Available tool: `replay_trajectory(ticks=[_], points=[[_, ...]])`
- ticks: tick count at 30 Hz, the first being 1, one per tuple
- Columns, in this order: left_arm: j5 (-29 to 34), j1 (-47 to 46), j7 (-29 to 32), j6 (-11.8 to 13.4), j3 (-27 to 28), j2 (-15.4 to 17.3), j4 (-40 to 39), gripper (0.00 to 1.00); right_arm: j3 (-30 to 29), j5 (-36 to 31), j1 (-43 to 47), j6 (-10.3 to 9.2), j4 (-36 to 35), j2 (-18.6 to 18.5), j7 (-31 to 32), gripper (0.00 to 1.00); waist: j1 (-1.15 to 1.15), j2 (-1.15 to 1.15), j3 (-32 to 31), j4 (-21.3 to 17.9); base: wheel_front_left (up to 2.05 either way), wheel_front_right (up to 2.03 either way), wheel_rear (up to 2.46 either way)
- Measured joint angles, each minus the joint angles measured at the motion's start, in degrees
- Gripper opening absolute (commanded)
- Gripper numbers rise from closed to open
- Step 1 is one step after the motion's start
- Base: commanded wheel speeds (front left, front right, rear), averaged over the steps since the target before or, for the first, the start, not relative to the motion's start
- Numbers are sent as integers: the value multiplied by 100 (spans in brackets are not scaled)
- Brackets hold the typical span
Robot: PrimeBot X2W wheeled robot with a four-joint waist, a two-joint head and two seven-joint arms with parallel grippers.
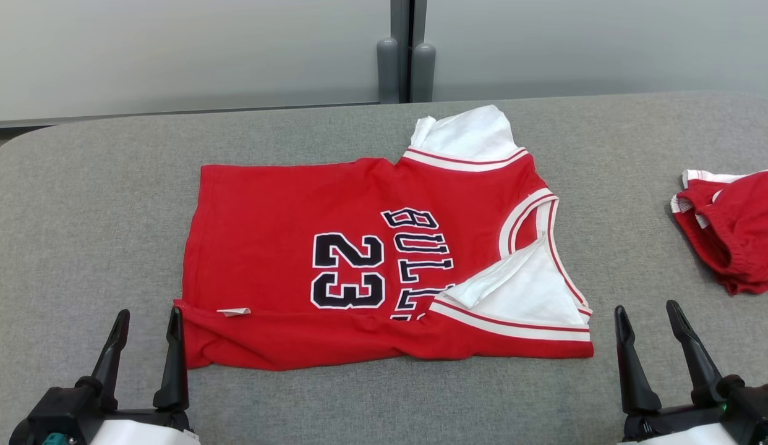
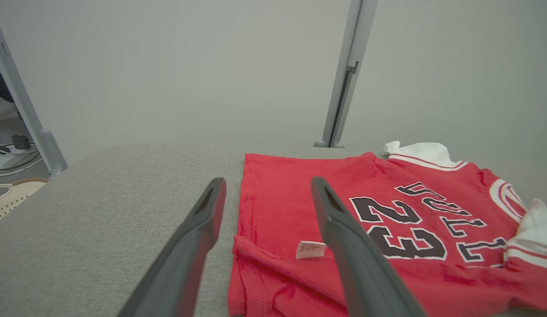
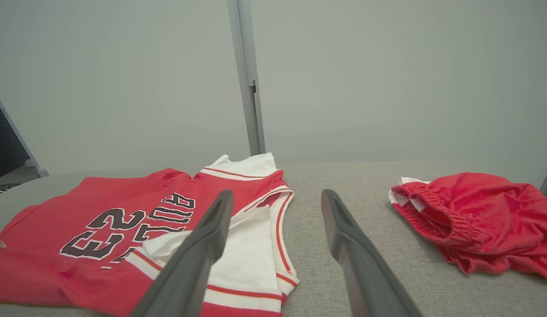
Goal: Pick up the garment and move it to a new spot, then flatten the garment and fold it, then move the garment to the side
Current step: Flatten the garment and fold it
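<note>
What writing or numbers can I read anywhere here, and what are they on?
"23": black number on the red jersey.
"BULL": black letters beside it; the rest is hidden by the jersey's own fold.
White tag at the hem: print too small to read.

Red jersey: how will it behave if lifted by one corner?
The red jersey likely droops and unfolds: its near edge lies folded over and creased. Probably light; the fabric lies thin. Pushed, it may bunch on the textured grey table.
</note>
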Motion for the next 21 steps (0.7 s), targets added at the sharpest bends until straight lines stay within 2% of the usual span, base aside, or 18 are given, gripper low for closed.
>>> replay_trajectory(ticks=[15,21], points=[[37,-6,3,-198,-38,-20,286,100,-25,107,35,-1,53,24,41,100,0,0,-33,-32,0,0,0],[-149,-88,101,-413,-187,-110,835,100,113,190,-204,-1,555,24,176,100,0,0,221,0,0,0,0]])
